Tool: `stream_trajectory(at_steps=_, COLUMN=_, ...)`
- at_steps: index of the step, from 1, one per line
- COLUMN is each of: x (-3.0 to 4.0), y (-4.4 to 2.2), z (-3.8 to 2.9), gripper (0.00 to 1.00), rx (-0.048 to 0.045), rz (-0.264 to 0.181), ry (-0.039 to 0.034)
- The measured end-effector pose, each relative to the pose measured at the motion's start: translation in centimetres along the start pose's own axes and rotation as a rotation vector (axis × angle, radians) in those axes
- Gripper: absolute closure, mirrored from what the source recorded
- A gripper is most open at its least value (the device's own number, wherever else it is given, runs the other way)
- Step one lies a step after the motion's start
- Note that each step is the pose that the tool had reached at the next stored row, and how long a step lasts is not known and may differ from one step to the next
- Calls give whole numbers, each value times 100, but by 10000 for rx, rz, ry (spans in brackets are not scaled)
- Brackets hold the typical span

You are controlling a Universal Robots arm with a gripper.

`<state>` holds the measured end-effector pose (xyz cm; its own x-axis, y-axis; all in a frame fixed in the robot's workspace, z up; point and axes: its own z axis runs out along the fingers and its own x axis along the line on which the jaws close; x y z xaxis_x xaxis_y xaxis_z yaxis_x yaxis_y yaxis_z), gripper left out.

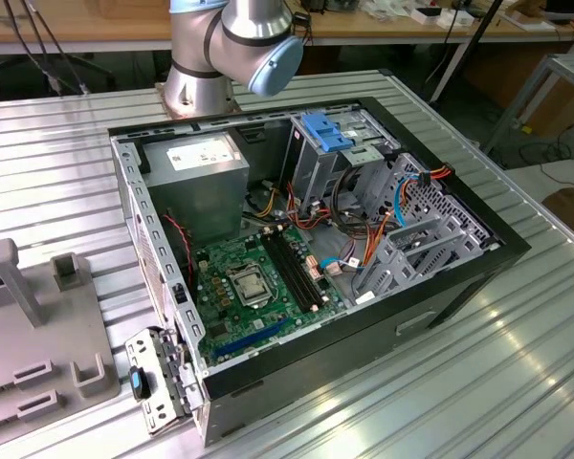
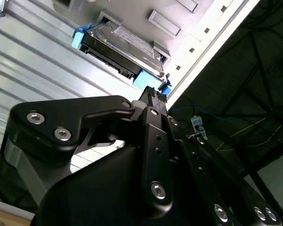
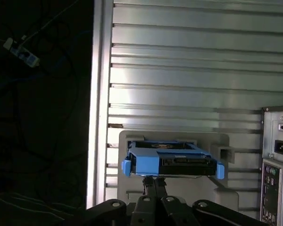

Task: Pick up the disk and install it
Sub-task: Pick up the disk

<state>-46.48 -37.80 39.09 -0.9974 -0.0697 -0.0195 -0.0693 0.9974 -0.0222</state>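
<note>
In both wrist views the disk (image 3: pixel 172 160) (image 2: pixel 120 49) is a dark metal drive in a bright blue carrier with end tabs. It stands upright on a light grey holder plate (image 3: pixel 127 141) on the ribbed metal table. My gripper (image 3: pixel 154 182) (image 2: pixel 153 96) hangs above the disk, pointing down. Its black fingers are drawn together with nothing between them. I cannot tell if the fingertips touch the blue carrier.
The open computer case (image 1: pixel 316 239) lies on the table, with a blue bracket (image 1: pixel 327 131) on its drive cage and a motherboard (image 1: pixel 258 277) inside. Its rear panel (image 3: pixel 278 160) stands beside the holder. The table edge (image 3: pixel 99 94) drops to a dark floor. Grey fixtures (image 1: pixel 38 335) lie at the exterior view's left.
</note>
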Motion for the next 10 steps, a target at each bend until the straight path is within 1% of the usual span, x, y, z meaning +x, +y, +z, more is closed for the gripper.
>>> stream_trajectory(at_steps=1, x=1, y=0, z=0, gripper=89, rx=-10, rz=-498, ry=-11)
stream_trajectory(at_steps=7, x=6, y=0, z=0, gripper=89, rx=-29, rz=-1475, ry=-32)
stream_trajectory(at_steps=10, x=12, y=1, z=0, gripper=89, rx=-42, rz=-2176, ry=-48)
